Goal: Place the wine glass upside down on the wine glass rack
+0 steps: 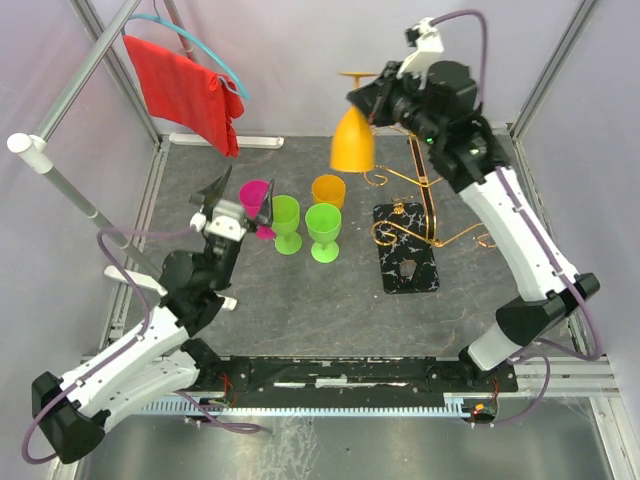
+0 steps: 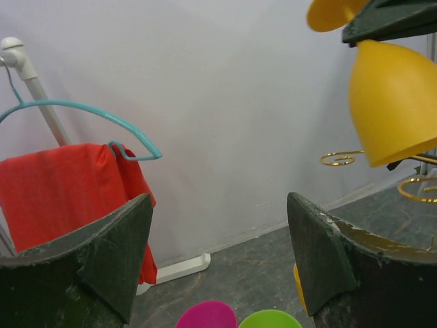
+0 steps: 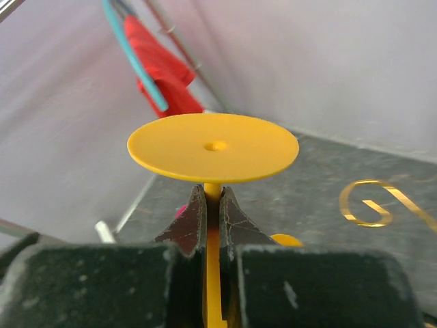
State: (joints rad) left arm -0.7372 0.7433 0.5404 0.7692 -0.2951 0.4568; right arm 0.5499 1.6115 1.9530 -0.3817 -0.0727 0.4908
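Observation:
My right gripper [image 1: 366,96] is shut on the stem of a yellow wine glass [image 1: 353,141] and holds it upside down, bowl down and foot [image 3: 213,146] up, high above the table and left of the gold wire wine glass rack [image 1: 432,192]. The rack stands on a black veined base [image 1: 405,262]. The stem sits between my right fingertips [image 3: 194,222]. The yellow bowl also shows in the left wrist view [image 2: 392,102]. My left gripper [image 1: 232,198] is open and empty, above the pink glass [image 1: 255,197].
Two green glasses [image 1: 286,222], [image 1: 323,230] and an orange glass [image 1: 328,190] stand upright mid-table. A red cloth [image 1: 185,92] hangs on a teal hanger [image 1: 205,50] at the back left. A white pole [image 1: 70,190] crosses at left.

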